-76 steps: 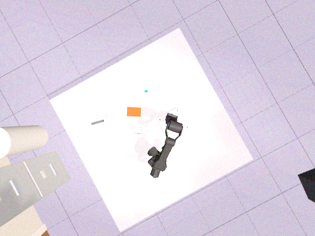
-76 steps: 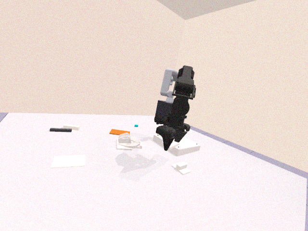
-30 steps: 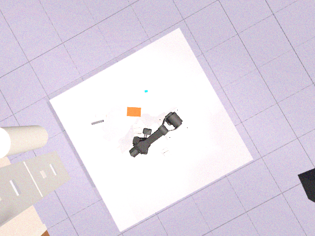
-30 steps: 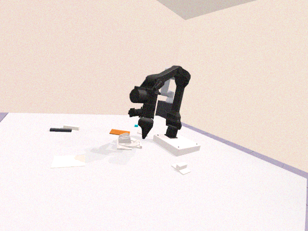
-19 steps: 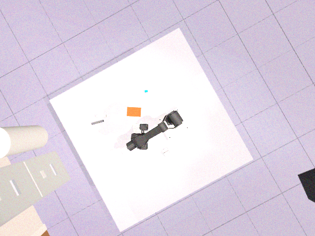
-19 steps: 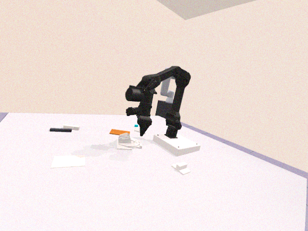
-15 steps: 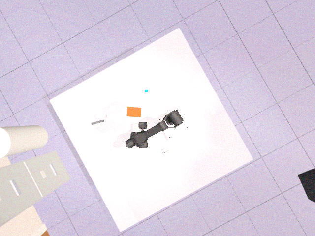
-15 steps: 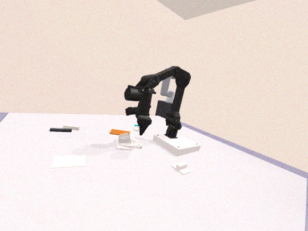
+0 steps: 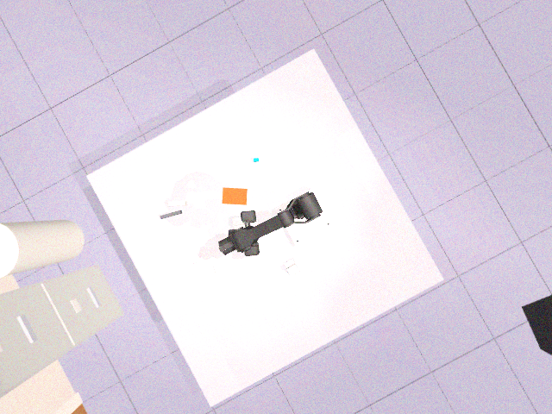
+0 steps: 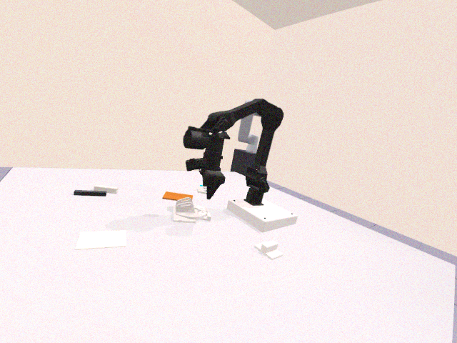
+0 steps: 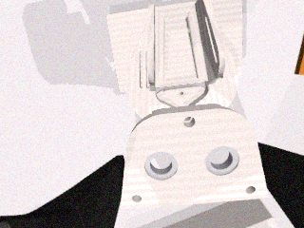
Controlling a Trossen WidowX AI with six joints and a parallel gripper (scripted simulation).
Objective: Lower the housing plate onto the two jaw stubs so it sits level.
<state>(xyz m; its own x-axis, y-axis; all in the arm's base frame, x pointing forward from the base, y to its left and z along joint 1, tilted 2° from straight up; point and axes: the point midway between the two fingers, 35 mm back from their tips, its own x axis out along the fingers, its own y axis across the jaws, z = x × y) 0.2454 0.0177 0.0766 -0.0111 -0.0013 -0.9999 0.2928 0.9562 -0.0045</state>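
My gripper (image 11: 185, 155) is shut on the pale housing plate (image 11: 190, 139), whose two ringed holes face the wrist camera. One black finger is at each side of the plate. In the exterior view, one fingertip of the gripper shows above and just right of the pale jaw assembly (image 10: 184, 207) (image 11: 180, 52); the other is hidden. In the wrist view the assembly, with its upright ridges on a square base, lies beyond the plate's rounded edge, and the plate covers its near part. I cannot make out the two jaw stubs. In the top view the arm hides the plate.
An orange block (image 9: 234, 196) (image 10: 177, 196) lies behind the assembly, with a cyan cube (image 9: 255, 159) farther off. A dark bar (image 9: 170, 215) (image 10: 89, 193), a white sheet (image 10: 101, 239) and a small white stepped part (image 10: 269, 247) also lie on the table. The arm's base (image 10: 273, 214) stands right.
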